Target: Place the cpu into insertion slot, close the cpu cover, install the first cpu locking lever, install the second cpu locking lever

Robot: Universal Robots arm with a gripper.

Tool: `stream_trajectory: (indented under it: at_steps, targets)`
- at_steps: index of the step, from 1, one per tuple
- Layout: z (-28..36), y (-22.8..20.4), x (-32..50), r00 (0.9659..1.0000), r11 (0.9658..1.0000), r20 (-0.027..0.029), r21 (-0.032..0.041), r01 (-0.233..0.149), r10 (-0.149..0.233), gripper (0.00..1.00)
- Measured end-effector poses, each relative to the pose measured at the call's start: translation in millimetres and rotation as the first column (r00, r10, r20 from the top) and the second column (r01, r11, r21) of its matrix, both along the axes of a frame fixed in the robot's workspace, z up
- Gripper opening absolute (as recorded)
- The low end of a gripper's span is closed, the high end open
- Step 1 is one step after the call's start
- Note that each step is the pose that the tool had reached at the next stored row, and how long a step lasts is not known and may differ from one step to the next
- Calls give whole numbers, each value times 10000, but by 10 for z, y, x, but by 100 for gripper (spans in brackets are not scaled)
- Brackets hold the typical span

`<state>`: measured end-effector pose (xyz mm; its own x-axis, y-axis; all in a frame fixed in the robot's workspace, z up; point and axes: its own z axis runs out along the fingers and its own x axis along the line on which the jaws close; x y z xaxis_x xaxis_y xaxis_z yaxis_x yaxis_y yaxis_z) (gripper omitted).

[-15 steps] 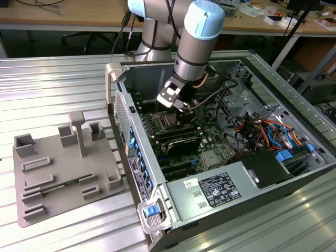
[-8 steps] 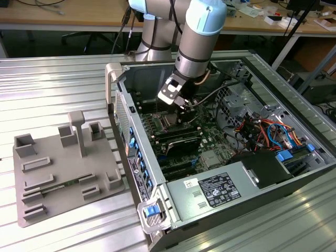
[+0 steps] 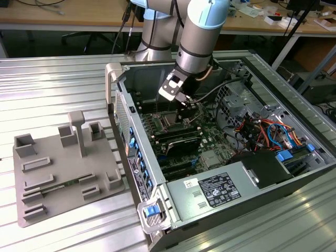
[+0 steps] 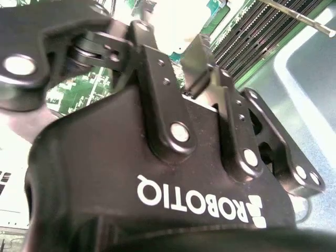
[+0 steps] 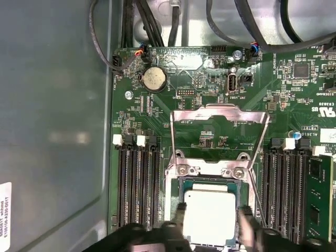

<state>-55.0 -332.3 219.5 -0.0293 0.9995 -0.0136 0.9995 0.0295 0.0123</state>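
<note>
While cover (image 5: 220, 111) stands swung open to free the slot (image 5: 170, 191), gripper (image 5: 212, 221) straddles cpu (image 5: 209, 207) lying in it; clamped or released, cannot tell.

Gripper (image 4: 177, 51): black body seen at close range from behind, with white lettering across it.
Linkage bars (image 4: 157, 89): black, jointed with silvery pins (image 4: 180, 132), and seen to reach away from the body toward the board.
Green circuit board (image 4: 84, 92): seen beyond the gripper, partly covered by it, with fine pale traces.
Memory slots (image 4: 252, 31): long dark parallel rows, set on the board beside the gripper.
Grey-blue panel (image 4: 310, 84): smooth, lying just beside the slots.
Thin metal rod (image 4: 304, 21): seen crossing above the slots.
White patch (image 4: 168, 21): washed out between the bars; what it is cannot be told.
</note>
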Motion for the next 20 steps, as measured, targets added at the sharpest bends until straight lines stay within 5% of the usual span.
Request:
stream_trajectory:
  at_steps: [7, 13, 20]
  targets:
    - [0, 0, 5, 10000, 9998, -24, 176, 0, 0, 11]
    - [0, -2, 5, 10000, 9993, -23, 365, 0, 1, 11]
    - [71, -2, 5, 10000, 9992, -22, 398, 0, 1, 11]
